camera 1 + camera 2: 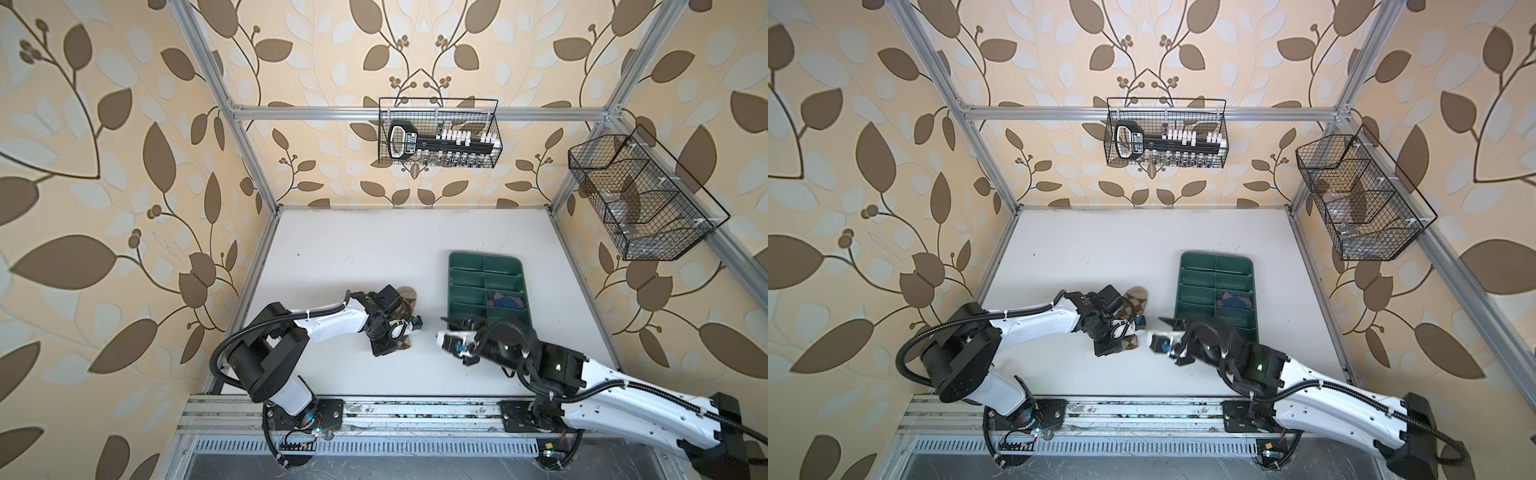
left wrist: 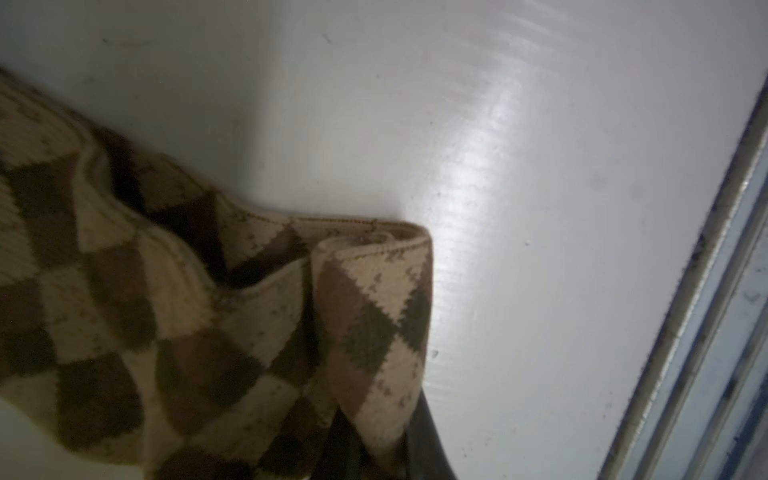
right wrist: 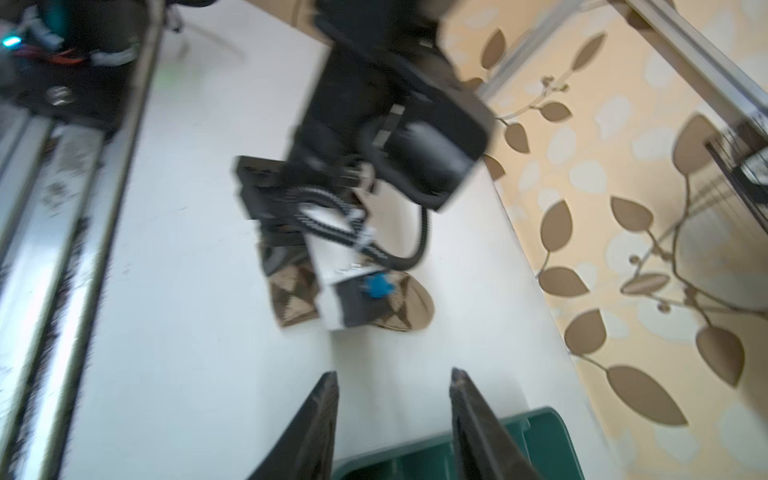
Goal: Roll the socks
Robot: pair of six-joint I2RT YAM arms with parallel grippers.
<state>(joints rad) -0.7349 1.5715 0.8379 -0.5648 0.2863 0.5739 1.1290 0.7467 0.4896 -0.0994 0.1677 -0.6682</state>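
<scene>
A tan argyle sock (image 2: 208,311) with brown diamonds is seen left of a green divided tray (image 1: 484,254), its rumpled cuff pinched by the left gripper (image 2: 382,451). A purple sock (image 1: 505,300) is bundled inside the tray. The right gripper (image 3: 392,374) is spread, empty.

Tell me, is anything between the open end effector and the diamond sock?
Only the other arm: the left end effector pinches the tan argyle sock, its wrist hanging over the sock's middle. Nothing else lies on the table before the right end effector.
</scene>
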